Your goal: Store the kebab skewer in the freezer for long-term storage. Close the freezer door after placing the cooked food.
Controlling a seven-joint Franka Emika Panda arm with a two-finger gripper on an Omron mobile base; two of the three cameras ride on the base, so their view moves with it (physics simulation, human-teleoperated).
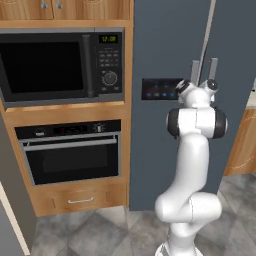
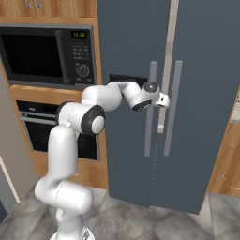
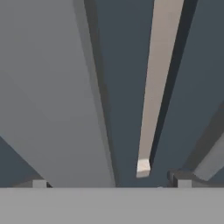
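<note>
The kitchen's tall slate-grey appliance is standing beside a wooden cabinet wall. The hand (image 2: 164, 100) is reaching in at the long bar handle (image 2: 150, 108) of the freezer door (image 2: 129, 42), its fingers spread apart with the bar (image 3: 57, 100) lying between them. The door is sitting slightly ajar. The black microwave (image 1: 60, 65) and oven (image 1: 72, 150) are sitting to the left.

Grey tiled floor (image 1: 100, 235) (beneath the slate-grey appliance (image 2: 201, 154))
</note>
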